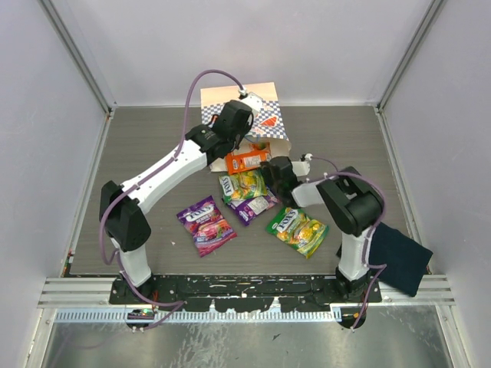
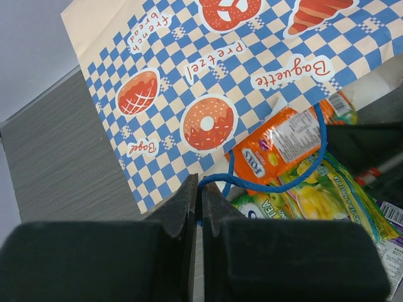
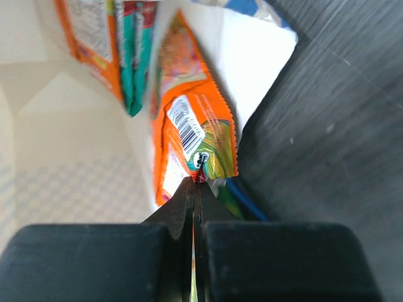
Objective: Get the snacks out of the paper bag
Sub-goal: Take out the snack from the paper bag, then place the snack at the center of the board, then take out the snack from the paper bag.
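I count one beige paper gift bag with blue-white checks (image 1: 219, 98). Outside its mouth: two purple glossy candy packets (image 1: 205, 224) (image 1: 253, 207), two green-yellow packets (image 1: 298, 230) (image 1: 243, 185). In its mouth, one orange packet (image 1: 247, 159); deeper inside, a second orange packet (image 3: 85, 31) and one teal packet (image 3: 129, 63). Well apart from it, one dark navy folded cloth (image 1: 399, 257).

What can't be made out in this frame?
- Top view: the bag's inside is hidden under its checked side, so what's left inside can't be counted.
- Right wrist view: the teal packet is cut off by the top edge. The orange packet pinched in the right fingers shows its barcode side, its front hidden.
- Left wrist view: the left fingers hide the pinched stretch of cord.
- Top view: the right arm covers part of the cloth.
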You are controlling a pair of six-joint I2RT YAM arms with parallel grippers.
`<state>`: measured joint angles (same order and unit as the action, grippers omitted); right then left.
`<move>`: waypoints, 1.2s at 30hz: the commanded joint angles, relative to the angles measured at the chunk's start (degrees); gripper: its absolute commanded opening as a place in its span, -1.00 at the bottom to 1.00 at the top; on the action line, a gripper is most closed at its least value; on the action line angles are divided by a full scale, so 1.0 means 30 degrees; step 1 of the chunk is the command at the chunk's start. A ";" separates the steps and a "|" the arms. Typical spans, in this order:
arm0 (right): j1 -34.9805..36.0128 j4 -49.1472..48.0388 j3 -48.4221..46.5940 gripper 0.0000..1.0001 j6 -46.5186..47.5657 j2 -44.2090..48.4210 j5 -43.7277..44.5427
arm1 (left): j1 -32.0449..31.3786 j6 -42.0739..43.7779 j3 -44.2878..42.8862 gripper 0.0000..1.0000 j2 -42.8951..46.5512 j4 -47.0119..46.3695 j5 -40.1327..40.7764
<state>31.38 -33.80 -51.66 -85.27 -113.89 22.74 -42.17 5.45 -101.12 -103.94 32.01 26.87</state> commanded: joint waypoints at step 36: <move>0.1823 0.1574 0.4901 0.41 0.5735 1.2102 -0.0665 | -0.0246 0.0140 -0.3827 -0.95 -0.1530 -0.0219 -0.0120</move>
<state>33.01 -11.07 -32.67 -66.96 -67.61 22.76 -42.61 7.66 -108.55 -108.97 32.14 27.53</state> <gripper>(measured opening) 0.713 0.032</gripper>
